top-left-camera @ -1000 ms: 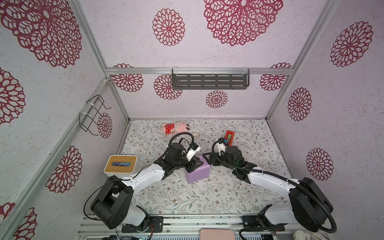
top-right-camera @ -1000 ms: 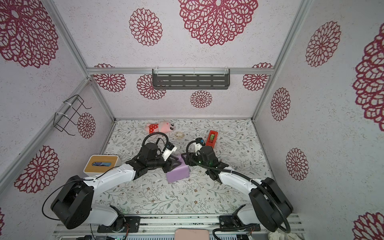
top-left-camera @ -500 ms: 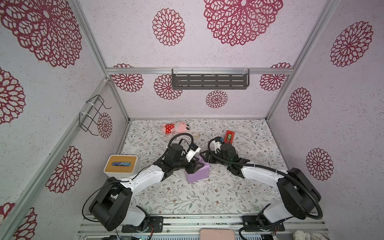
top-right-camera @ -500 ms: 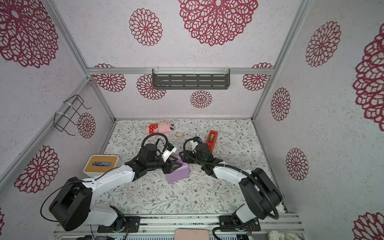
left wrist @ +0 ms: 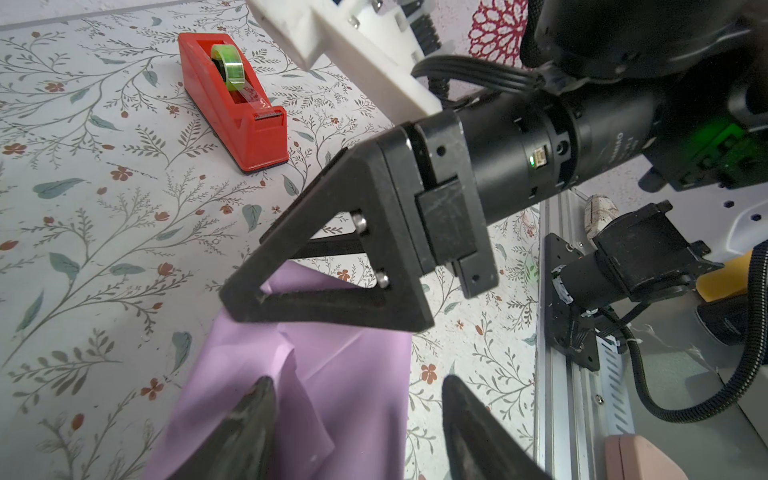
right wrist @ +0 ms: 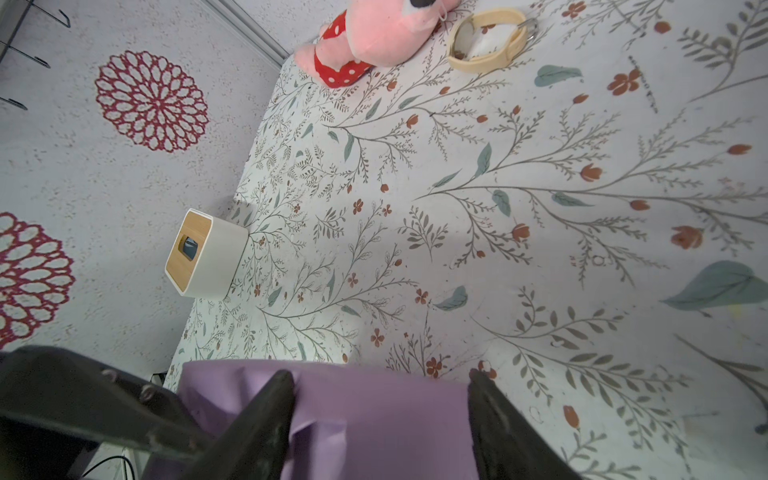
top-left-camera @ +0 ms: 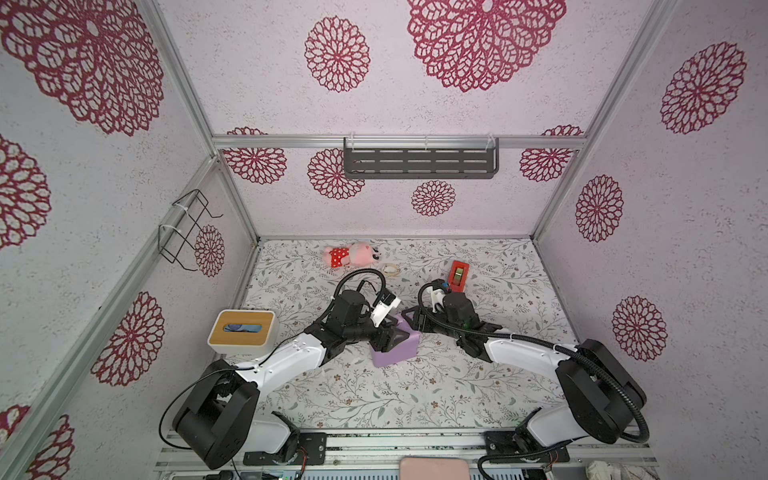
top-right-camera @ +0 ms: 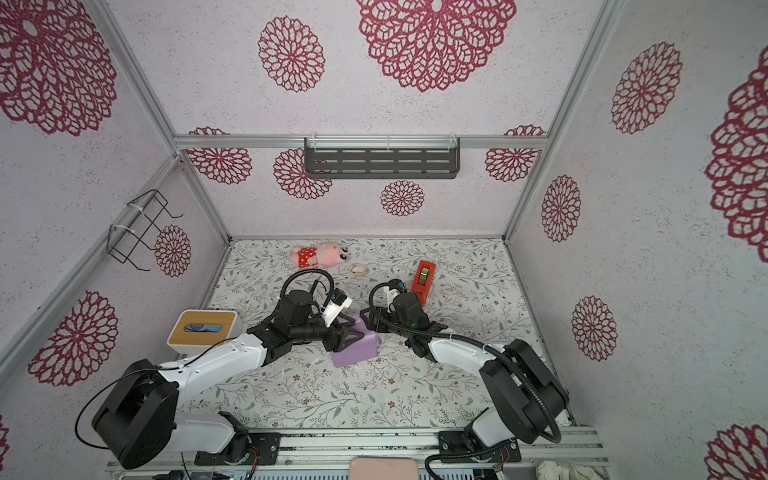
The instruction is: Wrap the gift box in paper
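Note:
The paper (top-left-camera: pixel 395 354) (top-right-camera: pixel 358 354), lilac side out, is folded into a box-shaped parcel at the middle of the table. The gift box is hidden under it. My left gripper (top-left-camera: pixel 390 333) (top-right-camera: pixel 345 335) reaches over the parcel's top from the left. In the left wrist view it (left wrist: pixel 355 386) is open: one fingertip lies on a loose fold of the paper (left wrist: pixel 332 374), the other past the parcel's edge. My right gripper (top-left-camera: pixel 411 319) (top-right-camera: pixel 368 321) hovers at the parcel's far right top edge. It (right wrist: pixel 380 378) is open above the paper (right wrist: pixel 374 419).
A red tape dispenser (top-left-camera: pixel 458 276) (left wrist: pixel 232 99) lies behind the right gripper. A white tissue box (top-left-camera: pixel 243 330) (right wrist: pixel 199 253) stands at the left. A pink plush toy (top-left-camera: pixel 351 254) and a beige wristwatch (top-left-camera: pixel 390 270) lie at the back. A pink pad (top-left-camera: pixel 434 468) sits at the front rail.
The right gripper has moved down toward the parcel's top edge. The left gripper's jaws have spread wider over the paper.

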You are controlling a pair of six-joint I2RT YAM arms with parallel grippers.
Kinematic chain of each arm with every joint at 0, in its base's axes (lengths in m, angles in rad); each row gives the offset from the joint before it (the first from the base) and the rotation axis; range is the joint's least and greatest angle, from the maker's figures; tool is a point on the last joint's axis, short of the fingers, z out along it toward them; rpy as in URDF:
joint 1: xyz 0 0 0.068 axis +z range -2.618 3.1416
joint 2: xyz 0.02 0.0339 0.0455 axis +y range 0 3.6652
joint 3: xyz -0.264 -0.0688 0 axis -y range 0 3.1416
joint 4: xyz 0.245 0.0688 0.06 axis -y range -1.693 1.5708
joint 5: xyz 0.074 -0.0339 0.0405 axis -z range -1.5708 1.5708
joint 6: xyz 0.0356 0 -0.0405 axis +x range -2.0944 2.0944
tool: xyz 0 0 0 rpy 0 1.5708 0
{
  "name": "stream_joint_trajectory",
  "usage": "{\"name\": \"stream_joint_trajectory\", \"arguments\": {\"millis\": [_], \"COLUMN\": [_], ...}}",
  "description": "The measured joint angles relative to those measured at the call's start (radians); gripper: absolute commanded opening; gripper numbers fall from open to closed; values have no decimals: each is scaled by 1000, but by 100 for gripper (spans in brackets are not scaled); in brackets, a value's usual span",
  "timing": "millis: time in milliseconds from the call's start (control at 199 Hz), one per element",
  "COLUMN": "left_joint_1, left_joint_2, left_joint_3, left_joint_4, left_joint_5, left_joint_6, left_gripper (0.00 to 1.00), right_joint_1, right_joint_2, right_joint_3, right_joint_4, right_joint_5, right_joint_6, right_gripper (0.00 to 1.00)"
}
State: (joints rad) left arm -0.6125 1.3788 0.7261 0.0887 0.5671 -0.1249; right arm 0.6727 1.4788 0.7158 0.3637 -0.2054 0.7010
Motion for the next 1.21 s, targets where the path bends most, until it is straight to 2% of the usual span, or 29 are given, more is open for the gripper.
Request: {"name": "stream_joint_trajectory", "arguments": {"millis": [327,443,594,704,1062,1208], "left_joint_1": [0,-1,11,18,20,22], "left_joint_2": [-72,-148,-219,-211,-53,-55], "left_joint_3": [-1,-18,-54,-67,-66,-94], "left_joint_4": [4,20,2,-37,-82,-45], "left_joint_5": [0,-127,-319,-399,-418,-406], "left_joint_6": [-62,-151,-335,-449,-571,-591], "left_gripper": [70,74,95,100,99,100], "right_joint_1": [2,3,5,5,7,7], "right_joint_2": [-10,-10,-10,-10,-9,-9], "right_joint_3": [-14,-16,-16,-16,-20,-16], "right_joint_4": [13,17,20,21,29,18], "right_joint_5": [4,3,4,4,3,1], "right_joint_6": [0,0,0,0,1,-2], "right_gripper": [66,66,66,65,65,72]}}
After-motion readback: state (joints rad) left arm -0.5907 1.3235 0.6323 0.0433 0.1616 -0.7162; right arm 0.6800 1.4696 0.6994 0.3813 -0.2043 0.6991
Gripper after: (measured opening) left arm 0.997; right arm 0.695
